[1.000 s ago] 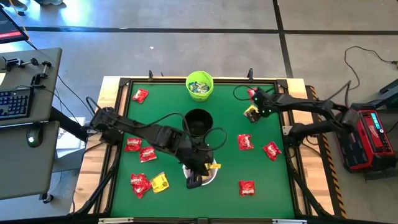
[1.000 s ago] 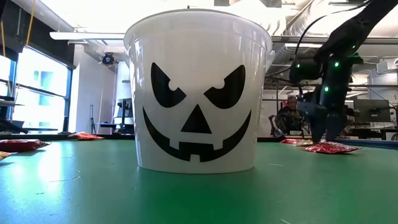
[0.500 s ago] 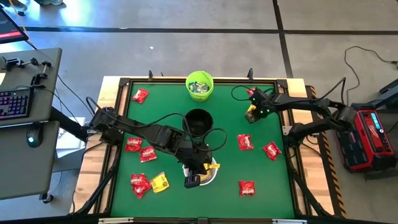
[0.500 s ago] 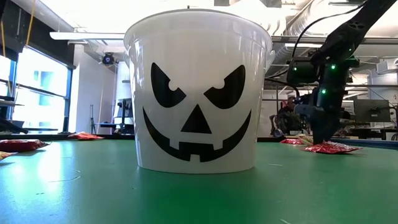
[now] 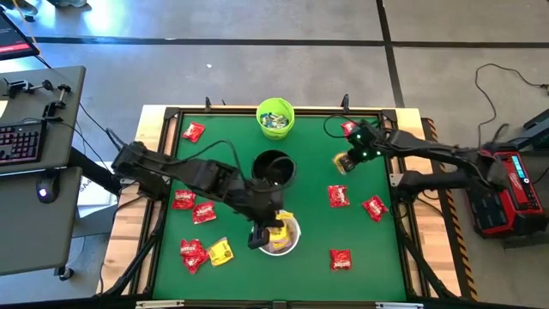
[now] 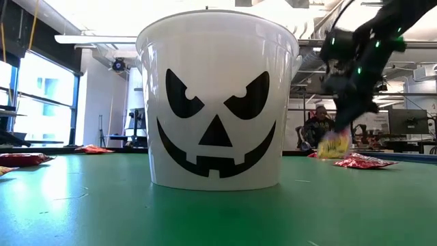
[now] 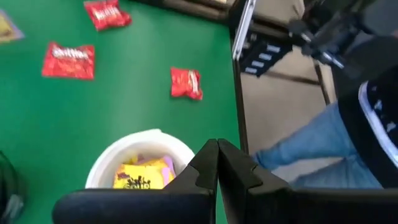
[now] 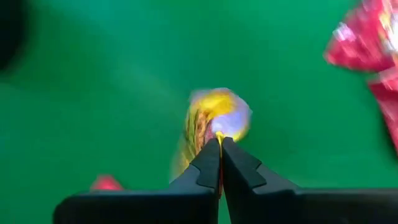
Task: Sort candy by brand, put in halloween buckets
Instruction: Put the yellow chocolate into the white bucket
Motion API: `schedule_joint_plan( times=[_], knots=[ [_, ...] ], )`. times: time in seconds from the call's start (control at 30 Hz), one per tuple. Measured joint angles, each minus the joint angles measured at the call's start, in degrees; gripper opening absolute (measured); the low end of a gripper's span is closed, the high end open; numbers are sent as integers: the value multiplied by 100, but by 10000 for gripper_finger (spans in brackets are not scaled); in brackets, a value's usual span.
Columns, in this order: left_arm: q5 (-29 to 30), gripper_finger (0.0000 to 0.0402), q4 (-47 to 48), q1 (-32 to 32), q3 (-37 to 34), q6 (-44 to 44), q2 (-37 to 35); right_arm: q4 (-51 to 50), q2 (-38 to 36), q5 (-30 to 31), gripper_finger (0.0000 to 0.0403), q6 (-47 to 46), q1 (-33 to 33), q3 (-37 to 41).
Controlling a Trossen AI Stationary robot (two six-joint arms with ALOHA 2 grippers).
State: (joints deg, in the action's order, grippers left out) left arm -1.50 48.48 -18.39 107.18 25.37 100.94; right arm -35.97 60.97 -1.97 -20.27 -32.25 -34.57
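The right gripper [image 5: 344, 161] hangs over the bench's [image 5: 227, 137] far right, fingers clenched on a yellow candy [image 8: 211, 121] lifted clear of the green. The left gripper [image 5: 260, 243] hovers at the white bucket's [image 5: 292, 242] left rim near the front, fingers pressed together and empty, yellow candies [image 7: 142, 175] lying inside.

A green-topped table [image 5: 232, 142] with a dark rim carries three buckets: a lime green bucket [image 5: 275, 118] at the far edge, a black bucket [image 5: 274, 169] mid-table, and a white bucket [image 5: 280, 236] nearer the front. Red candy packets [image 5: 339, 196] lie scattered on both sides, and one yellow packet [image 5: 220, 251] lies beside red ones at the front left.
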Motion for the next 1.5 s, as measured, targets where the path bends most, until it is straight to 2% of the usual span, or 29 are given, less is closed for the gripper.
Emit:
schedule_joint_plan(
  times=[0.1,0.27,0.4,0.6,0.8,1.03,1.3,1.5],
  knots=[
    [58,0,-239,0,-211,-3,-233,-154,-275,0,0,-290,433,-187],
    [64,0,-975,-2,-1130,3,-790,-179,-492,249,0,-890,1365,-707],
    [68,0,-1647,-12,-2005,41,-1297,-159,-435,680,0,-1398,2187,-1290],
    [247,0,-2129,-132,-2973,117,-2000,-225,-52,1432,0,-2109,3378,-2242],
    [445,0,-2297,-226,-3626,136,-2575,-231,780,1900,0,-2685,4380,-3156],
    [772,0,-2337,-306,-4164,146,-3127,146,1985,2236,0,-3802,5131,-3960],
    [813,0,-2314,-306,-4391,59,-3450,745,3300,2408,0,-5033,5509,-4405],
    [783,0,-2309,-326,-4557,43,-3512,1432,3983,2395,0,-5517,5647,-4584]
  ],
)
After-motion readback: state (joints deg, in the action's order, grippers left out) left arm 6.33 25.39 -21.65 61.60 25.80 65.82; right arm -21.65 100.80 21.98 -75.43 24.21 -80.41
